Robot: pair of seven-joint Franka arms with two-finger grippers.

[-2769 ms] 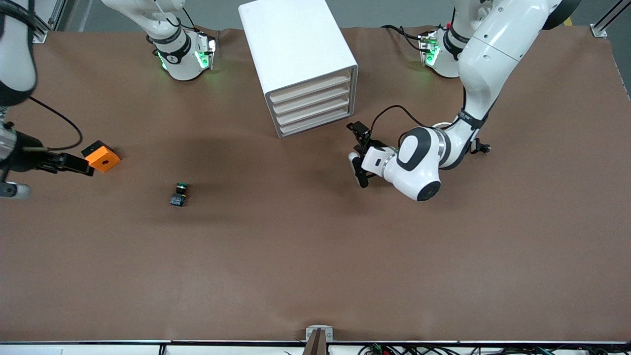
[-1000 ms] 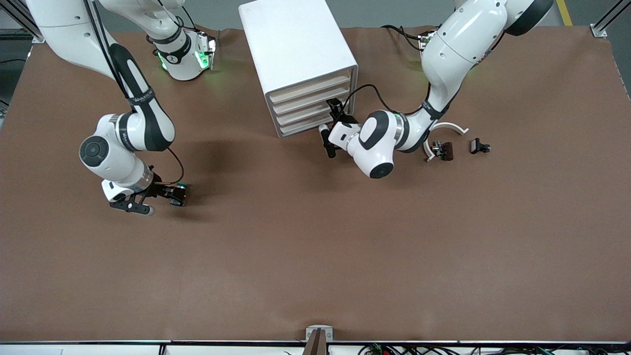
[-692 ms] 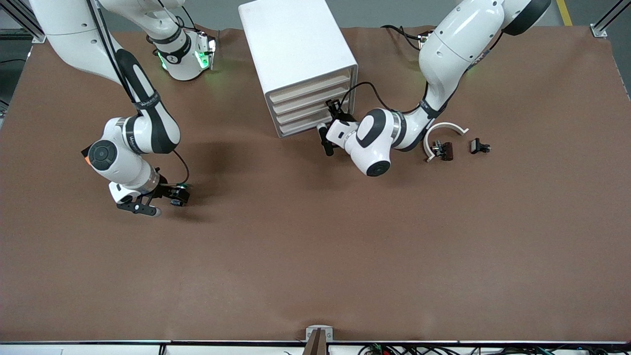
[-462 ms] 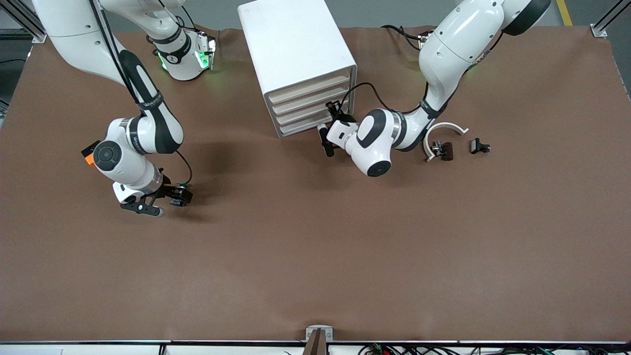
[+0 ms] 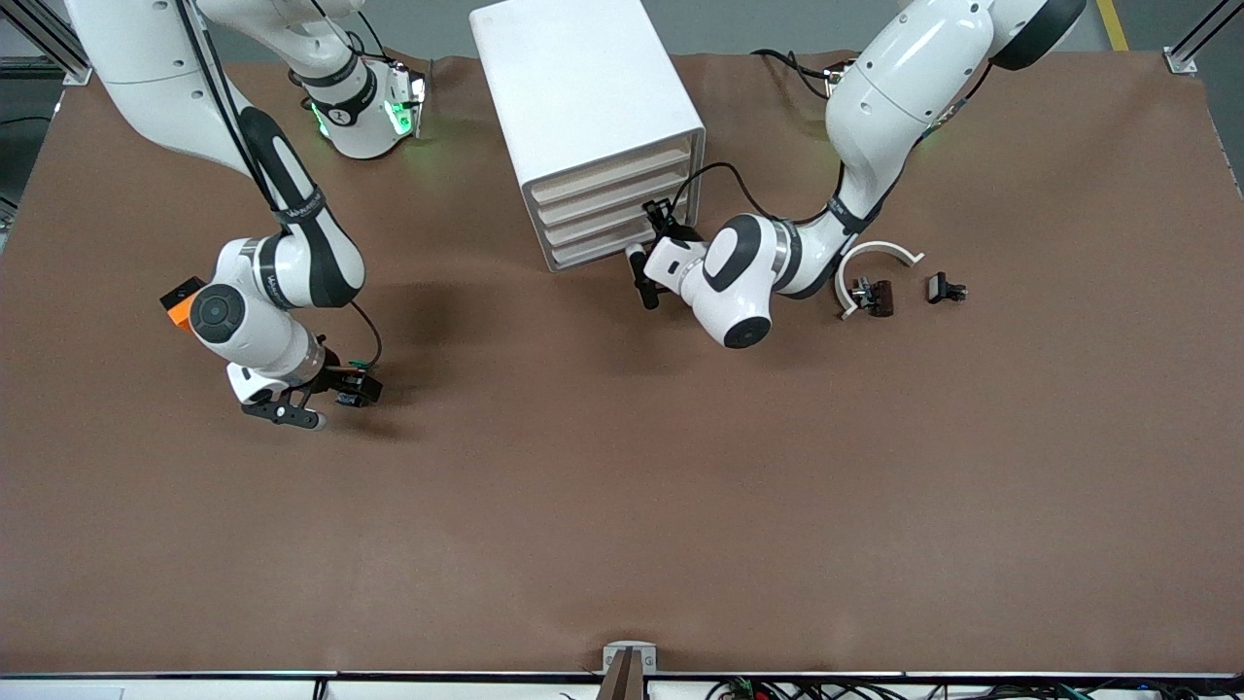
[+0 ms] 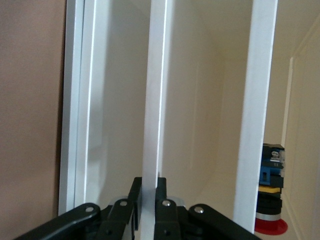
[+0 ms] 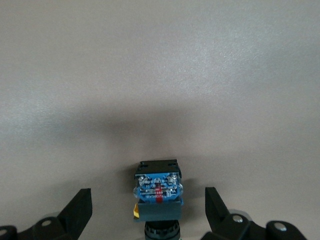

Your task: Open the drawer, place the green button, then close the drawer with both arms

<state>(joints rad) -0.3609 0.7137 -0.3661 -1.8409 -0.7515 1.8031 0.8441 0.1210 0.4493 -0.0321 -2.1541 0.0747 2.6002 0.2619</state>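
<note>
The white drawer cabinet [image 5: 583, 107] stands at the table's robot end, all its drawers pushed in. My left gripper [image 5: 648, 246] is at the cabinet's front, shut on the thin white front lip [image 6: 151, 110] of one of the lower drawers, a finger [image 6: 134, 195] on each side. The button [image 5: 359, 382] lies on its side on the brown table toward the right arm's end. In the right wrist view its blue base [image 7: 158, 191] shows, with the black body under it. My right gripper [image 7: 148, 202] is open around the button, its fingers apart from it on both sides.
An orange block [image 5: 179, 302] lies beside the right arm's wrist, partly hidden by it. A dark part with a white curved ring [image 5: 874, 282] and a small black part [image 5: 945, 289] lie toward the left arm's end. Another push-button part with a red cap [image 6: 270, 200] sits inside a neighbouring drawer.
My left gripper has shut on the drawer's lip. The right gripper has come down to the table around the button and stayed open.
</note>
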